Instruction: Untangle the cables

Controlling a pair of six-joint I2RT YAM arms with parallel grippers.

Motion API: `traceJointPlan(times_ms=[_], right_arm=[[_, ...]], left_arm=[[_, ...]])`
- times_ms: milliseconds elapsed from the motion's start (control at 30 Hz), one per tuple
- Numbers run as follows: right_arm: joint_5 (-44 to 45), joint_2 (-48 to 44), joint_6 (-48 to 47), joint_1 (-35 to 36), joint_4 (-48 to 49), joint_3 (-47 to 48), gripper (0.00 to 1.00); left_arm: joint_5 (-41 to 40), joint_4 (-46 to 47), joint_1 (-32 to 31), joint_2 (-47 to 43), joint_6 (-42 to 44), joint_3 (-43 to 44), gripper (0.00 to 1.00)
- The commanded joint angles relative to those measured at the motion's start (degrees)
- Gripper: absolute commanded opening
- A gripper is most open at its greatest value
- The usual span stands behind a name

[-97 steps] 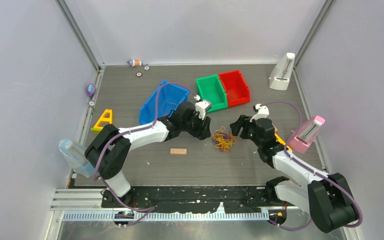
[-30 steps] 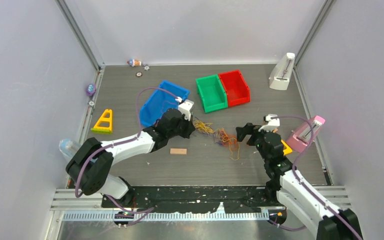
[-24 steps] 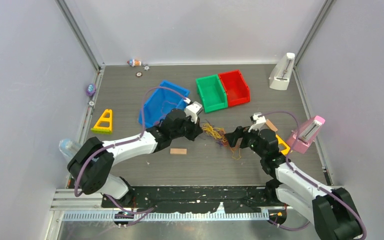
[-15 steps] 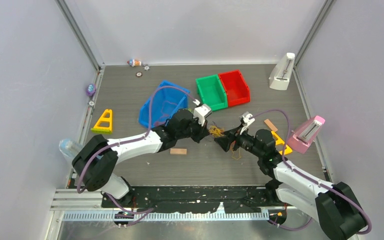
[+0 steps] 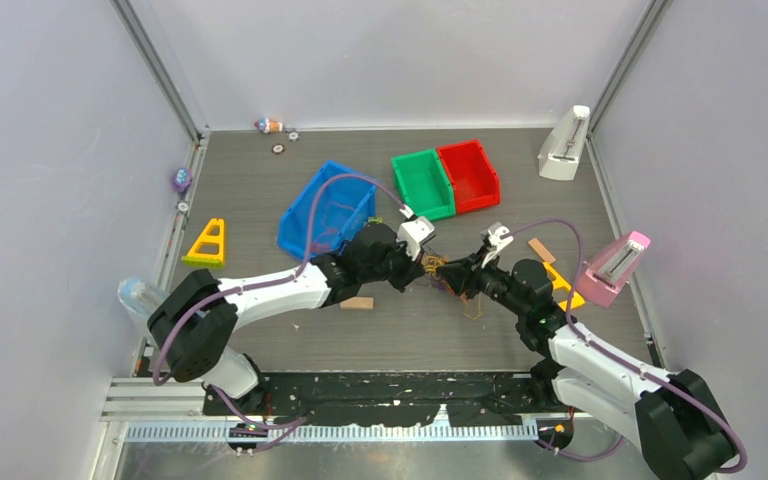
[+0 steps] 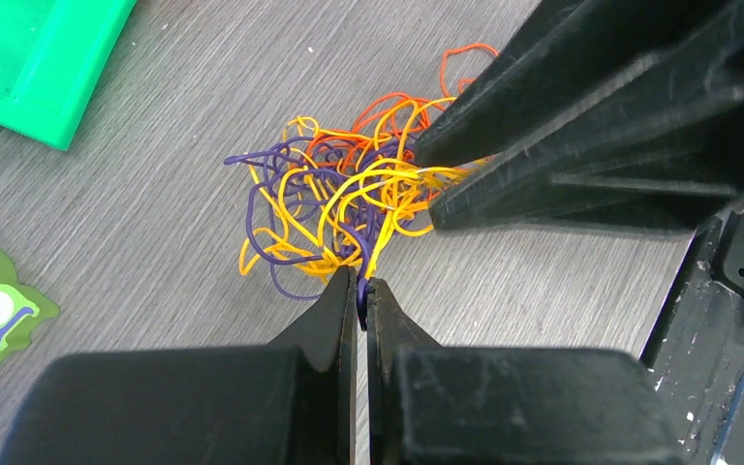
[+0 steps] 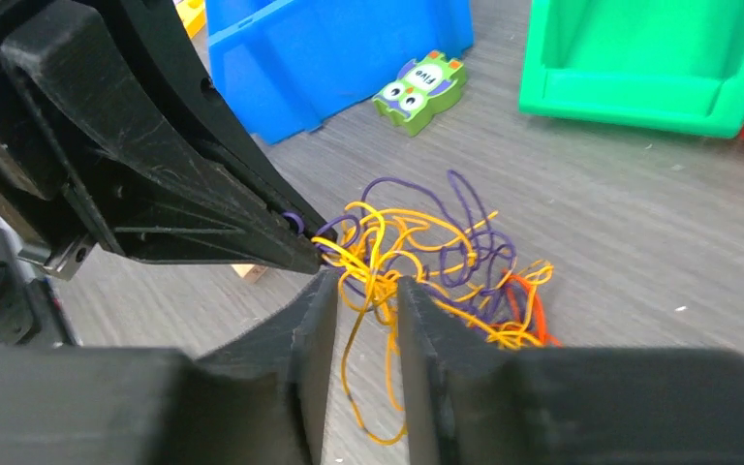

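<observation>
Cables of thin orange, yellow and purple wire [image 6: 349,199] hang tangled above the grey tabletop [image 6: 107,194], our left tool [image 6: 361,283] clamped on an edge strand, our right tool [image 7: 366,284] apart astride yellow loops; we judge them light, limp, best gripped by single strands.

Black wedge fingers are seen on the left gripper [image 6: 360,284] and right gripper [image 7: 365,286]; white-and-black arms [image 5: 270,290] are strung with lilac cables [image 5: 550,222].
</observation>
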Motion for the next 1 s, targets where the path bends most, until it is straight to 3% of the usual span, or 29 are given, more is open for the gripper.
traceJointPlan(times_ms=[0, 33, 133, 233, 300, 333, 400, 433, 533, 633, 733, 967], right_arm=[[4.45, -3.46, -0.64, 0.28, 1.01, 1.17, 0.25], [4.69, -3.59, -0.67, 0.29, 0.91, 1.18, 0.22], [4.58, -3.60, -0.61, 0.28, 0.67, 1.37, 0.09], [3.52, -3.48, -0.52, 0.27, 0.88, 1.45, 0.06], [3.27, -3.39, -0.50, 0.27, 0.96, 1.46, 0.17], [3.14, -3.24, -0.55, 0.27, 1.01, 1.46, 0.36], [3.32, -2.71, -0.58, 0.29, 1.13, 1.48, 0.54], [3.43, -2.47, -0.46, 0.28, 0.94, 1.64, 0.57], [3.43, -0.70, -0.50, 0.29, 0.26, 2.47, 0.60], [5.65, -0.15, -0.52, 0.28, -1.09, 2.98, 0.60], [10.99, 0.01, -0.26, 0.27, -3.85, 3.44, 0.59], [13.91, -0.07, 0.03, 0.27, -4.85, 3.47, 0.59]], left_arm=[[-1.31, 0.30, -0.71, 0.46, 1.59, 2.65, 0.00], [-1.50, 0.26, -0.73, 0.43, 1.58, 2.65, 0.02], [-2.34, 0.46, -0.76, -0.02, 1.19, 2.24, 0.22], [-3.42, 1.79, -0.81, -1.24, 1.14, 0.75, 0.31], [-3.75, 2.78, -0.77, -1.91, 1.29, -0.17, 0.25], [-3.79, 3.10, -0.79, -2.12, 1.36, -0.38, 0.23], [-4.19, 2.97, -0.81, -1.87, 1.32, -0.13, 0.23], [-4.38, 2.71, -0.82, -1.75, 1.24, 0.00, 0.26], [-5.55, 1.89, -0.82, -1.40, 1.33, 0.40, 0.38], [-12.19, -1.24, -0.54, -1.08, -0.09, 1.08, 0.49], [-15.07, -7.61, 0.13, -0.47, -1.81, 3.03, 0.55], [-11.89, -15.09, 0.15, 1.75, 0.33, 4.10, 0.56]])
